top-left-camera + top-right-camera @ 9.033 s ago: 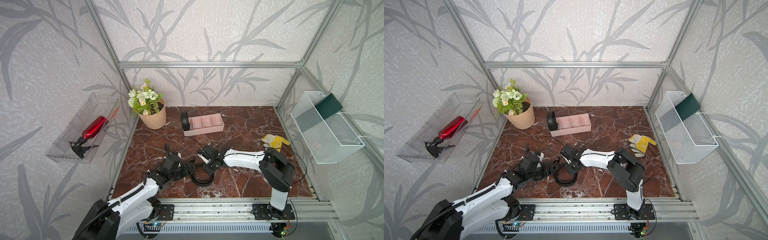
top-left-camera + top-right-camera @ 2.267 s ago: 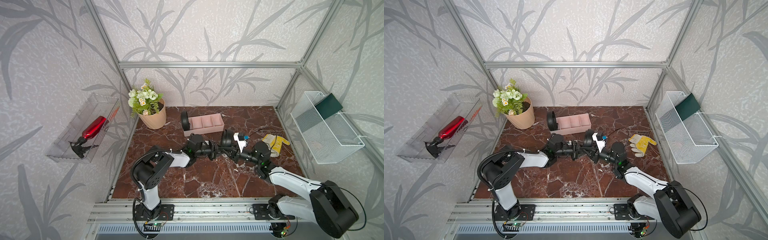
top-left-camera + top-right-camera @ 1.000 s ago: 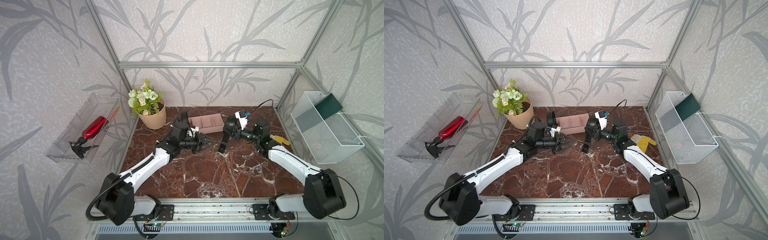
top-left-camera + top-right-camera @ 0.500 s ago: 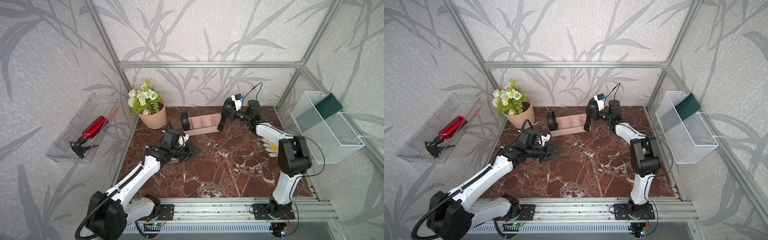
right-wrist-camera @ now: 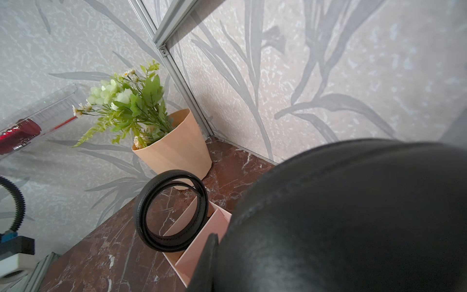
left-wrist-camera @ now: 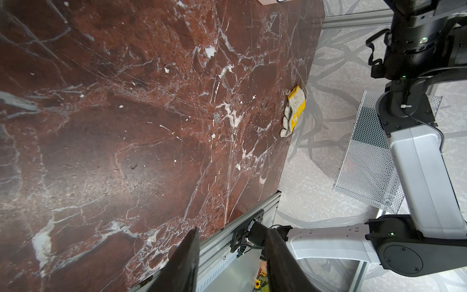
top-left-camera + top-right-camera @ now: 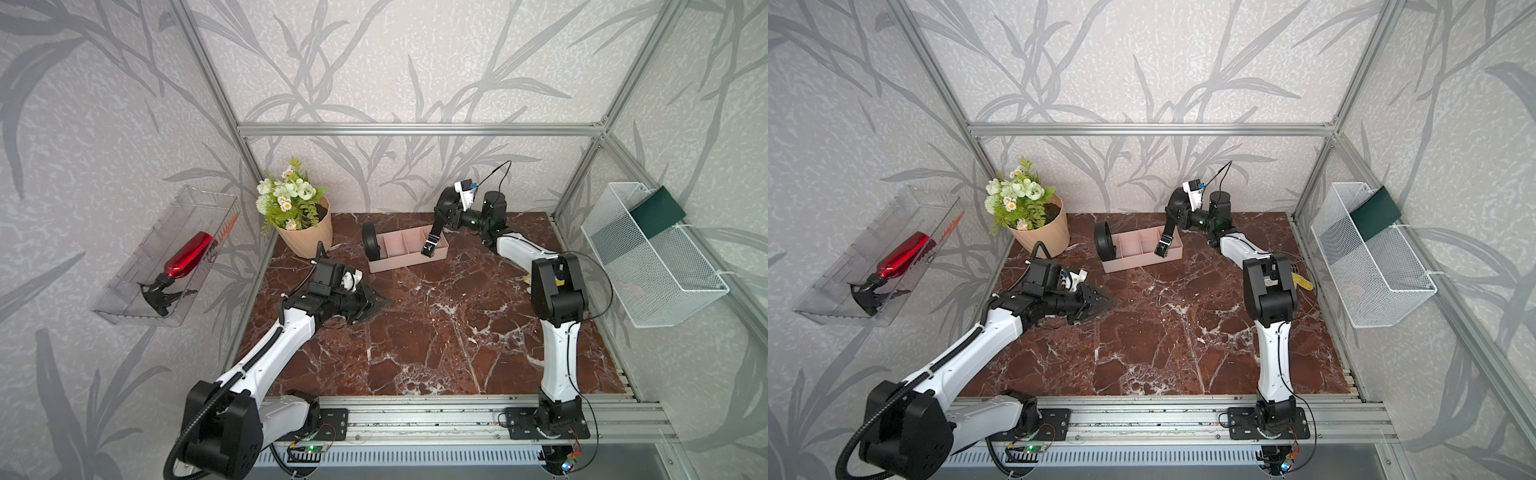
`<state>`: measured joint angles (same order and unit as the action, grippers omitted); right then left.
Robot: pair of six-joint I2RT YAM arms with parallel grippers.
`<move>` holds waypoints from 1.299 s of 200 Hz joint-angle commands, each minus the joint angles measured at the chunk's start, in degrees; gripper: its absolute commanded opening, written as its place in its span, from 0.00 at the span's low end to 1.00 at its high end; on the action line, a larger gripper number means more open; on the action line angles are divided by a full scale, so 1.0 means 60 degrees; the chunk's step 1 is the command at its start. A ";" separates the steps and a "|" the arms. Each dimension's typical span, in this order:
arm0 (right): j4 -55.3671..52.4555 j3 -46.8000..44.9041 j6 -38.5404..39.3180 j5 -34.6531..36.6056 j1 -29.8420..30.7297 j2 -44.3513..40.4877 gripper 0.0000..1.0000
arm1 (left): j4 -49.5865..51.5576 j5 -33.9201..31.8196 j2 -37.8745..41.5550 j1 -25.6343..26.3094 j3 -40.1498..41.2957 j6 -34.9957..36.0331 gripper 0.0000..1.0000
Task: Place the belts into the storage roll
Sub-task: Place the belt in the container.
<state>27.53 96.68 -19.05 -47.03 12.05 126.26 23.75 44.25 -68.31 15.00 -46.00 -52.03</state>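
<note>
The storage roll is a pale pink divided tray [image 7: 409, 261] [image 7: 1142, 258] at the back of the marble table. One coiled black belt [image 7: 371, 245] [image 5: 171, 212] stands upright in its left end compartment. My right gripper [image 7: 444, 216] [image 7: 1177, 217] hovers above the tray's right end, shut on a second coiled belt [image 7: 444, 201] [image 5: 353, 215]. That belt's buckle end [image 7: 429, 248] [image 7: 1163, 248] hangs down over the tray's front wall. My left gripper [image 7: 374, 300] [image 6: 232, 260] sits low over the table in front of the tray, open, nothing between its fingers [image 6: 187, 263].
A peach flowerpot with flowers [image 7: 305, 239] [image 5: 177, 149] stands left of the tray. A yellow-and-white glove [image 6: 294, 111] [image 7: 1302, 282] lies near the right edge. A white mesh basket [image 7: 648, 257] hangs on the right wall, a clear bin with a red bottle [image 7: 166, 257] on the left wall.
My right arm has carried its belt from mid-table back to above the tray's right end. My left arm has drawn away from the tray toward the front left, gripper still open.
</note>
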 commanded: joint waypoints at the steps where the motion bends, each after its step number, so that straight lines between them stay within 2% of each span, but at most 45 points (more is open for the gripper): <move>1: 0.0957 0.0657 -0.0305 -0.0196 -0.0031 -0.0547 0.00 | -0.0086 0.0325 -0.0219 -0.0078 0.0105 0.0228 0.43; 25: 0.0861 0.1208 -0.0599 -0.0357 -0.0042 -0.0377 0.00 | -0.0282 0.0458 -0.0524 -0.0098 0.0108 0.0289 0.43; 72: 0.1568 0.1786 -0.1375 -0.0624 -0.0105 0.0863 0.00 | -0.0137 0.0771 -0.0950 -0.0229 0.0005 0.0555 0.42; 104: 0.1932 0.1478 -0.1424 -0.0833 -0.0119 0.1336 0.00 | -0.0161 0.0828 -0.1094 -0.0260 0.0078 0.0589 0.42; 127: 0.2056 0.0667 -0.1105 -0.0779 -0.0191 0.1260 0.00 | -0.0177 0.0873 -0.1193 -0.0260 0.0091 0.0586 0.42; 198: 0.2413 -0.2345 -0.0429 -0.1104 -0.0213 -0.0529 0.00 | -0.0358 0.0931 -0.0889 -0.0188 0.0418 0.0397 0.41; 233: 0.1110 -0.3954 0.0923 -0.1132 0.0560 -0.2152 0.00 | -0.0367 0.0951 -0.0426 -0.0015 0.0672 0.0337 0.41; 260: 0.1406 -0.5472 0.0887 -0.0714 0.1180 -0.3153 0.00 | -0.0319 0.0975 0.0156 0.0037 0.1036 0.0261 0.41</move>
<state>34.83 69.14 -16.38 -51.29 15.64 113.10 22.02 49.23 -71.11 14.79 -41.50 -49.93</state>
